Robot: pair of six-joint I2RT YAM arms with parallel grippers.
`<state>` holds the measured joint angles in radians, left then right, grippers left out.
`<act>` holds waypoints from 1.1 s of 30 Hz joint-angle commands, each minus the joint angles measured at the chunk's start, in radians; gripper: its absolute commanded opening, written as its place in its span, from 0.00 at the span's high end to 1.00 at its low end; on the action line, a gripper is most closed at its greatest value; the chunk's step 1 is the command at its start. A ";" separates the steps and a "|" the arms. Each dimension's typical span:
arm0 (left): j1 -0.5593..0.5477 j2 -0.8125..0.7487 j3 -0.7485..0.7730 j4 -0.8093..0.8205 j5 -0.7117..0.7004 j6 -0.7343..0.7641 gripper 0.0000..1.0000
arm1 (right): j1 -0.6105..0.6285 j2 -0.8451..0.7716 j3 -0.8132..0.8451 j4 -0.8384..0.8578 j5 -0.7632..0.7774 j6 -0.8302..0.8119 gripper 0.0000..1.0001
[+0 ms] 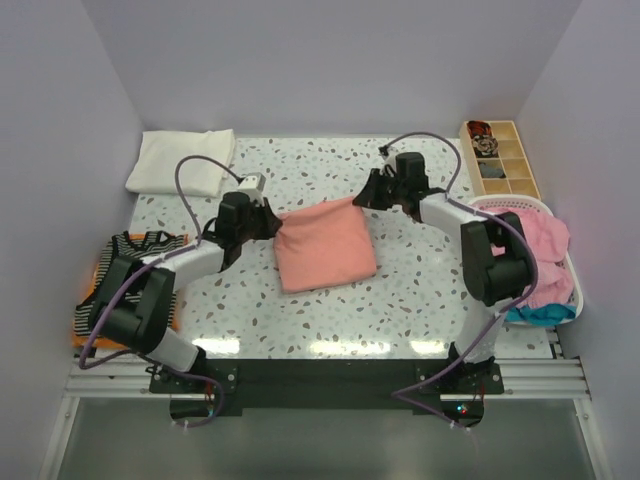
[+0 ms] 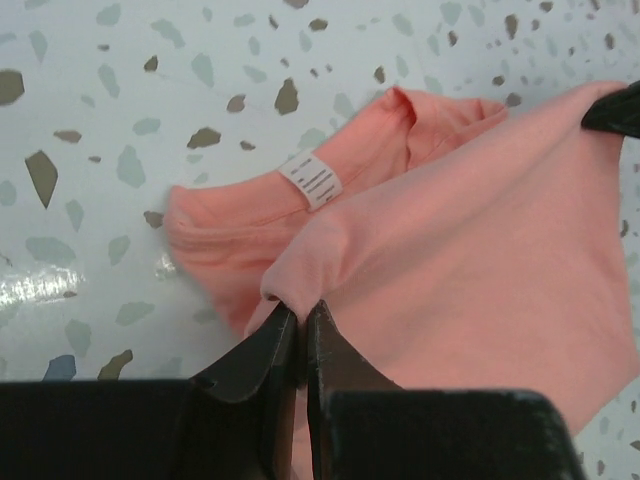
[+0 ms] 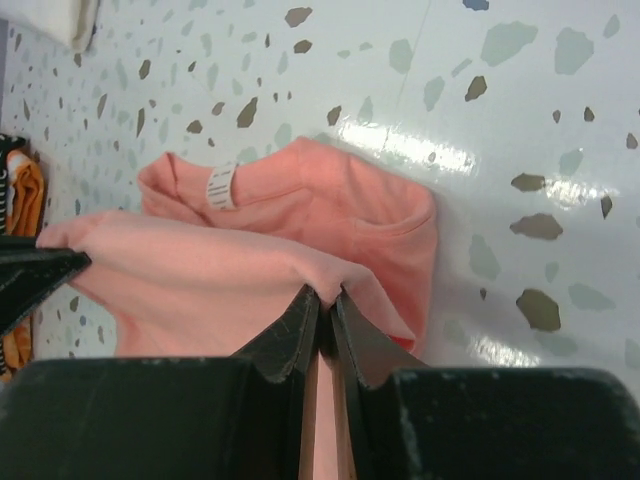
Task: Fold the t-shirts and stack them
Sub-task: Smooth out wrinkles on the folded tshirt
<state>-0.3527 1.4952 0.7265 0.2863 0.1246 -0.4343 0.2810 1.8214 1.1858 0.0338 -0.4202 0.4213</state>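
Observation:
The salmon-pink t-shirt (image 1: 323,249) lies partly folded at the table's middle. My left gripper (image 1: 268,222) is shut on its far left corner and my right gripper (image 1: 366,197) is shut on its far right corner, holding that edge stretched and lifted. In the left wrist view the cloth (image 2: 470,270) is pinched at my gripper (image 2: 299,308), with the white neck label (image 2: 313,181) on the layer below. In the right wrist view the cloth (image 3: 200,270) is pinched at my gripper (image 3: 327,294), below and to the right of the label (image 3: 219,185).
A folded white tee (image 1: 183,161) lies at the far left. A striped black-and-white tee (image 1: 125,268) lies on an orange cloth at the left edge. A white basket (image 1: 545,262) with pink and teal tees stands at the right, behind it a wooden compartment tray (image 1: 499,157).

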 commanded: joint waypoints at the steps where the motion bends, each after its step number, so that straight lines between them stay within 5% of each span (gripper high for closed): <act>1: 0.030 0.123 -0.026 0.097 0.003 -0.032 0.94 | -0.006 0.133 0.116 0.098 -0.009 0.019 0.87; 5: 0.037 0.189 -0.024 0.152 -0.031 -0.058 0.87 | -0.006 0.202 0.138 0.214 -0.020 0.023 0.66; 6: 0.040 0.191 -0.036 0.168 -0.046 -0.066 0.70 | -0.006 0.211 0.140 0.244 -0.026 0.031 0.56; 8: 0.053 0.186 -0.039 0.172 -0.085 -0.072 0.51 | -0.016 0.205 0.147 0.253 -0.005 0.027 0.52; 15: 0.090 0.050 -0.049 0.084 -0.192 -0.034 0.29 | -0.072 0.096 0.100 0.226 0.064 -0.001 0.45; 19: 0.093 -0.018 -0.024 0.037 -0.140 -0.001 0.28 | -0.078 0.020 0.063 0.183 0.017 -0.010 0.45; 23: 0.077 -0.049 0.036 0.047 0.070 0.008 0.33 | -0.056 0.006 0.040 0.163 -0.104 0.017 0.46; 33: -0.046 0.074 0.110 0.082 0.366 -0.037 0.43 | 0.043 0.082 0.064 0.040 -0.201 0.011 0.47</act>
<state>-0.3847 1.5211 0.8410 0.3164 0.3607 -0.4511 0.3168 1.8656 1.2396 0.1081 -0.5579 0.4358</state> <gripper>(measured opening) 0.574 0.530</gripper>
